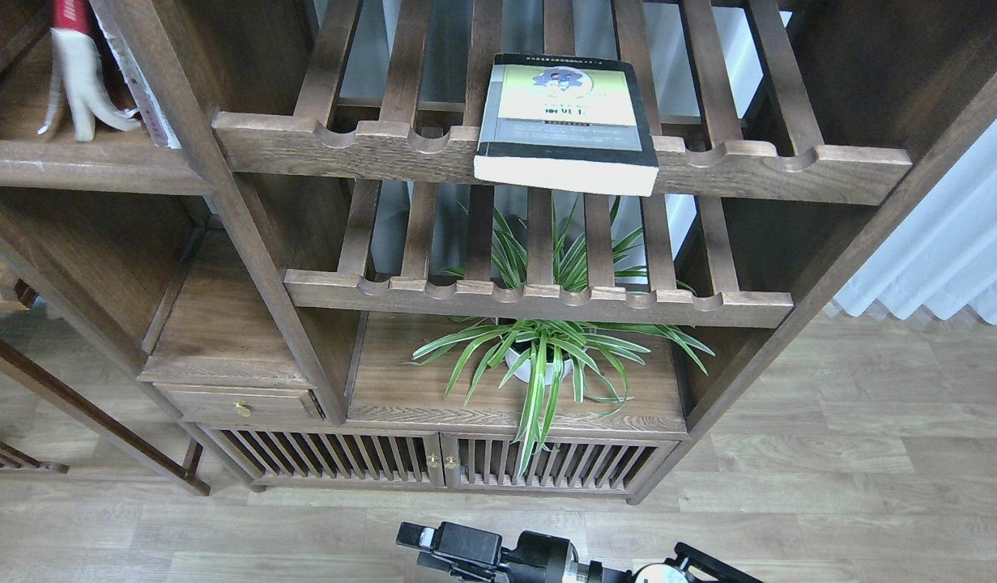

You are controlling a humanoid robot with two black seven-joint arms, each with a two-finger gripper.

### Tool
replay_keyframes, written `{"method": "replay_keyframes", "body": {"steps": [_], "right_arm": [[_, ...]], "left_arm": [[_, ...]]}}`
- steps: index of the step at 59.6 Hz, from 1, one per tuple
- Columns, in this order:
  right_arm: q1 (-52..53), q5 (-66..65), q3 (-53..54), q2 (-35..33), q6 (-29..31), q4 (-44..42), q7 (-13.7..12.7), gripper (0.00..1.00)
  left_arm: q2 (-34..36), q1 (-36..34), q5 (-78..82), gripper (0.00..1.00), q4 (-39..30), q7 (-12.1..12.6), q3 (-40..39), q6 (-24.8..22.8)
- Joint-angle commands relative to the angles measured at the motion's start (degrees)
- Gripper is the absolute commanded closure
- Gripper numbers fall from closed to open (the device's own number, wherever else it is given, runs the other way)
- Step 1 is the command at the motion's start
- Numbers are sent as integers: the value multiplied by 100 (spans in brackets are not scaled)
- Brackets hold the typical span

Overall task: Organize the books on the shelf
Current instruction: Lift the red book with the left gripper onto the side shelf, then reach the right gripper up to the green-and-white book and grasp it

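Observation:
The thick yellow-green book (567,121) lies flat on the upper slatted rack, its page edge overhanging the notched front rail. The red book (75,73) stands upright on the solid dark-brown shelf (85,166) at the top left. Its white pages fan out at the bottom and its top is cut off by the frame edge. The pale lavender-white book (138,81) leans against the upright post beside it. My left gripper is out of view. A dark part of my right arm (466,552) shows at the bottom edge, and I cannot make out its fingers.
A spider plant in a white pot (538,360) stands on the low cabinet top under a second slatted rack (538,300). A small drawer (239,402) sits at the lower left. A white curtain (943,243) hangs at the right over the wooden floor.

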Motion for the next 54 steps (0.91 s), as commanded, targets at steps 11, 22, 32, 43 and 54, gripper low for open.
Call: {"method": "replay_keyframes", "body": {"steps": [11, 22, 32, 43, 54], "right_arm": [[18, 26, 12, 0, 0, 8, 300, 1], [53, 35, 232, 0, 0, 87, 897, 1], [44, 44, 416, 0, 0, 184, 1407, 1], [-9, 44, 724, 0, 0, 404, 1776, 1], [-35, 44, 952, 0, 0, 650, 2093, 1]], "left_arm": [[834, 1006, -17, 49, -1010, -130, -546, -1], [1098, 1885, -25, 50, -1459, -130, -1319, -1], [1388, 2685, -61, 50, -2118, -139, -1829, -1], [1449, 3414, -69, 50, -2338, -148, -2207, -1], [1423, 3994, -69, 50, -2391, -165, -2190, -1]]}}
